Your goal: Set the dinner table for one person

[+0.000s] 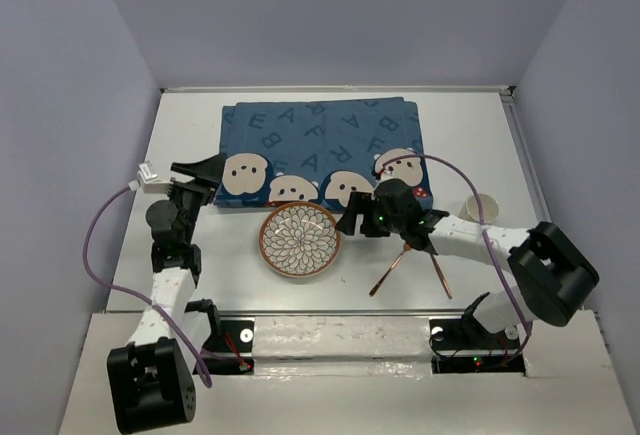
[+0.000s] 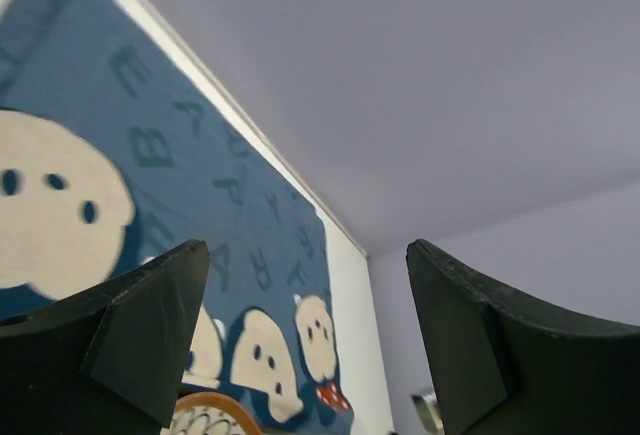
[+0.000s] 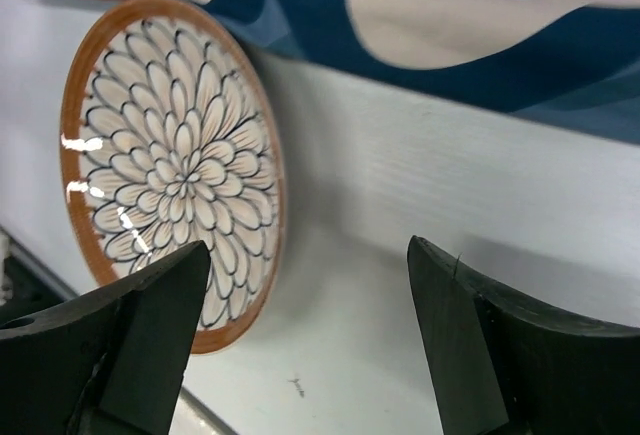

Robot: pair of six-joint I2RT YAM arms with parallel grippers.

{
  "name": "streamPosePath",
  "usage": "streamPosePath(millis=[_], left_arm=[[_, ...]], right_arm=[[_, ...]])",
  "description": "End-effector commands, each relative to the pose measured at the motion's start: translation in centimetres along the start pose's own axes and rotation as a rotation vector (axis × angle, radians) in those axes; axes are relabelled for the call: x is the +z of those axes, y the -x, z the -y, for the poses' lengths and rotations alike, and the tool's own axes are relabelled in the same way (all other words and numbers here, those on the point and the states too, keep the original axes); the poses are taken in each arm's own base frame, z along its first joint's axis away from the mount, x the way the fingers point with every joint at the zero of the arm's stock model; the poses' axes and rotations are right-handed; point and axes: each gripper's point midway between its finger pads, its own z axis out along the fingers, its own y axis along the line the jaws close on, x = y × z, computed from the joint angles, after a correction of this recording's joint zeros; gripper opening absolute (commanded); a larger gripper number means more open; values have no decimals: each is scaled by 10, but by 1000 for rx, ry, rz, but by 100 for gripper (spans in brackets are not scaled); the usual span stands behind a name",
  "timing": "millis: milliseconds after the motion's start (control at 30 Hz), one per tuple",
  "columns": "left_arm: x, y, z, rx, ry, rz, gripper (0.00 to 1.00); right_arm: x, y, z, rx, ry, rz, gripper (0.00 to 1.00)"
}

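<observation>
The white dinner table [image 1: 190,125] carries a round plate [image 1: 300,240] with a brown rim and a petal pattern, near the front middle. My right gripper [image 1: 351,219] is open and empty, just right of the plate, low over the table. In the right wrist view the plate [image 3: 170,170] lies left of my open gripper [image 3: 305,345], with bare table [image 3: 420,245] between the fingers. My left gripper [image 1: 208,180] is open and empty, raised at the left edge of the blue mat. Its wrist view shows the open gripper [image 2: 305,345] and the plate's rim [image 2: 205,417].
A dark blue cloth mat [image 1: 320,145] with letters and pale cartoon faces lies at the back middle. Two thin copper-coloured utensils [image 1: 392,273] lie under my right arm. A small pale cup [image 1: 483,207] stands at the right. Walls enclose the table.
</observation>
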Motion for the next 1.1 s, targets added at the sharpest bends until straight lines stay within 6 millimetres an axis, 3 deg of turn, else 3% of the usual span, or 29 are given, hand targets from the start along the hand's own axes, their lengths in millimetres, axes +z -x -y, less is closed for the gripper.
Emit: streamPosePath(millis=[0,100,133,233,267,300,367,400,433,500,633,767,867,933,967,1067], left_arm=[[-14,-23,97,143,-304,-224,91],[-19,-33,103,242,-296,-276,93],[-23,-35,114,283,-324,-286,93],[-26,-43,106,396,-299,-328,94],[-27,-44,104,454,-286,-343,95],[-28,-44,104,483,-280,-346,95],[-34,-50,116,534,-303,-360,95],[-34,-51,110,577,-274,-360,95],[-37,-53,112,598,-278,-361,96],[-45,-60,115,645,-286,-366,98],[-56,-64,121,674,-309,-367,99],[-65,-60,136,694,-351,-344,99],[-66,-59,139,701,-352,-339,99],[-66,-58,139,705,-347,-331,99],[-66,-57,138,708,-338,-329,99],[-68,-54,137,721,-320,-319,99]], right_arm=[[19,2,-40,99,141,25,85],[34,-11,-42,116,153,-19,81],[34,-17,-54,106,187,-36,79],[43,-26,-58,108,185,-64,69],[46,-31,-61,114,190,-76,62],[46,-31,-62,113,198,-72,61],[48,-37,-62,138,212,-89,41],[47,-38,-61,151,215,-89,15],[45,-40,-61,154,222,-93,3],[39,-45,-58,161,227,-96,0],[3,-38,-75,146,327,-81,0],[-53,-5,-100,94,409,16,0],[-74,27,-109,55,397,101,0],[-84,56,-119,32,413,160,0],[-79,58,-111,30,387,165,0],[-77,114,-115,27,355,269,0]])
